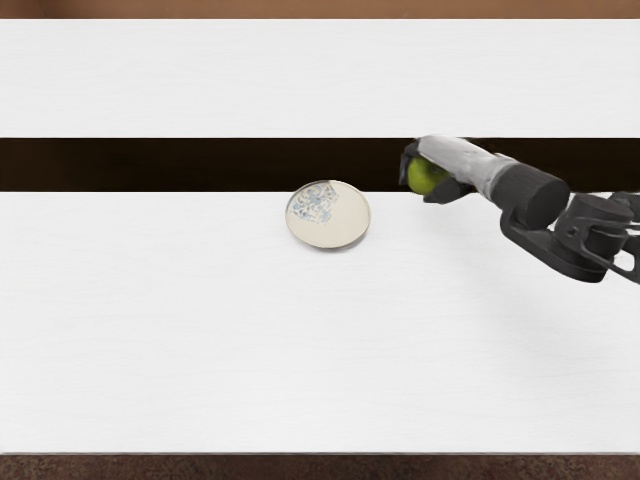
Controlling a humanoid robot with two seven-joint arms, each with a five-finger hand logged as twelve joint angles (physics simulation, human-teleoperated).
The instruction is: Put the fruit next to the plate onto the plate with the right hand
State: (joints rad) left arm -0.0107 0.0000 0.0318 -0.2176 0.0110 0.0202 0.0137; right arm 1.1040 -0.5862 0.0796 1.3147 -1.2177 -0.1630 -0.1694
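Note:
A small round cream plate (pixel 328 214) with a faint blue pattern lies near the far edge of the white table (pixel 300 340). To its right, a green fruit (pixel 424 177) sits inside my right hand (pixel 425 175), whose dark fingers curl around it. The hand and fruit hover at the table's far edge, over the dark gap, clearly apart from the plate. The right arm enters from the right side of the picture. No left arm shows.
A dark gap (pixel 200 165) runs across the scene behind the table, with a second white surface (pixel 300 80) beyond it. The plate stands alone on the near table.

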